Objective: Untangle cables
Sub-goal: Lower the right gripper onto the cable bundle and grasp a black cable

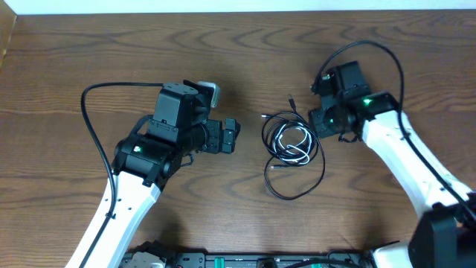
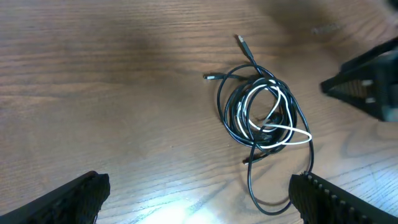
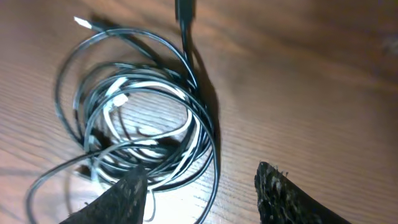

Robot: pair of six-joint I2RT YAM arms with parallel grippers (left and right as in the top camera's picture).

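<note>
The thin black cable (image 1: 297, 195) and the shorter white cable (image 1: 294, 146) lie tangled in one coil on the wooden table, right of centre. My left gripper (image 1: 232, 136) is open and empty, left of the coil. In the left wrist view the black cable (image 2: 231, 93) and white cable (image 2: 292, 132) lie ahead of my open fingers (image 2: 199, 199). My right gripper (image 1: 318, 126) is open at the coil's right edge. In the right wrist view its fingers (image 3: 205, 199) straddle outer strands of the black cable (image 3: 200, 118); the white cable (image 3: 124, 93) loops inside.
The wooden table (image 1: 245, 59) runs to a pale wall edge at the back. The thick black arm cables (image 1: 97, 112) arc beside each arm. The right gripper shows as a dark blur (image 2: 367, 87) in the left wrist view.
</note>
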